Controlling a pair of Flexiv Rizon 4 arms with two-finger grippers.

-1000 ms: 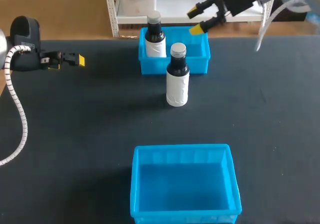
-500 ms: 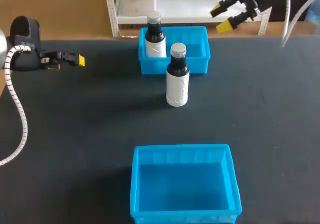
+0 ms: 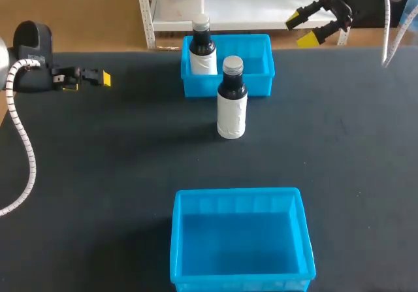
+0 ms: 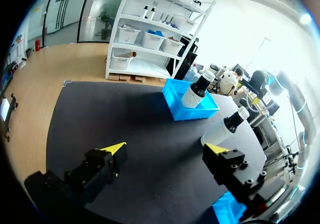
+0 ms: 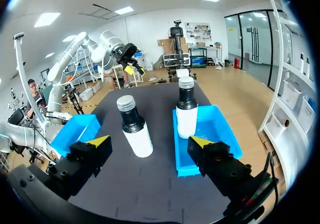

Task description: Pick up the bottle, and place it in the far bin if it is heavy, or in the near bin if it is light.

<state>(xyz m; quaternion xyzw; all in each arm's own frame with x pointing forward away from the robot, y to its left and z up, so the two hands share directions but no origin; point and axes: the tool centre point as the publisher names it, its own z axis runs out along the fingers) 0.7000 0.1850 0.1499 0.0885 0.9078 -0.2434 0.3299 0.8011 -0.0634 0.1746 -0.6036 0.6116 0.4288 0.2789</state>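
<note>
A white bottle with a dark neck and grey cap (image 3: 231, 99) stands upright on the black table, just in front of the far blue bin (image 3: 248, 84). A second bottle of the same kind (image 3: 202, 47) stands in that bin's left corner. The near blue bin (image 3: 235, 193) is empty. My right gripper (image 3: 300, 31) hangs open in the air past the far bin's right end, holding nothing. In the right wrist view the open gripper (image 5: 149, 142) faces both bottles (image 5: 135, 129) (image 5: 186, 116). My left gripper (image 3: 88, 80) is open at the far left, well away from the bottles (image 4: 222, 129).
Open black tabletop (image 3: 117, 161) lies between the two bins and to both sides. My left arm's white cable (image 3: 26, 148) hangs down along the table's left edge.
My right gripper has swung to the right, from above the far bin's right corner to past the bin's right end, staying open. The bottles and left arm have not moved.
</note>
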